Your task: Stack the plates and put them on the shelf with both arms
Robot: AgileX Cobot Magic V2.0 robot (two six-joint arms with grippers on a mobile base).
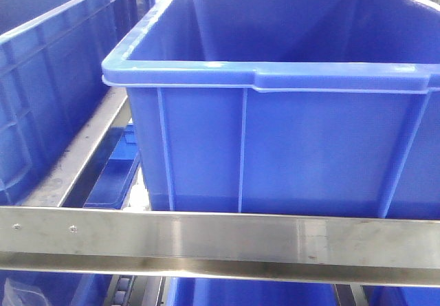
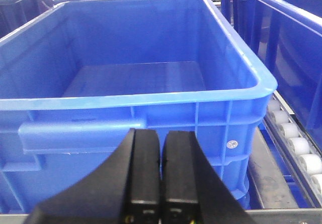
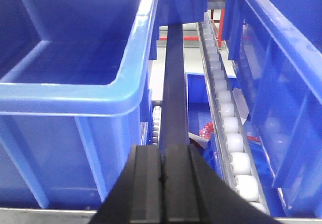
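Observation:
No plates show in any view. The shelf's brushed steel front rail [image 1: 220, 241] runs across the front view, with a large blue crate [image 1: 289, 113] on the tier behind it. In the left wrist view my left gripper [image 2: 161, 138] is shut with nothing between its black fingers, just in front of an empty blue crate [image 2: 126, 83]. My right gripper [image 3: 162, 151] is also shut and empty; it points along a dark shelf rail [image 3: 175, 83] between an empty blue crate [image 3: 75, 68] on the left and a track of white rollers [image 3: 229, 133] on the right.
More blue crates stand on either side [image 1: 48, 79] [image 2: 292, 43] [image 3: 282, 83]. A side rail [image 1: 82, 155] runs back between crates. Lower tiers hold further blue crates [image 1: 117, 175]. Something small and red [image 3: 206, 129] lies below the roller track.

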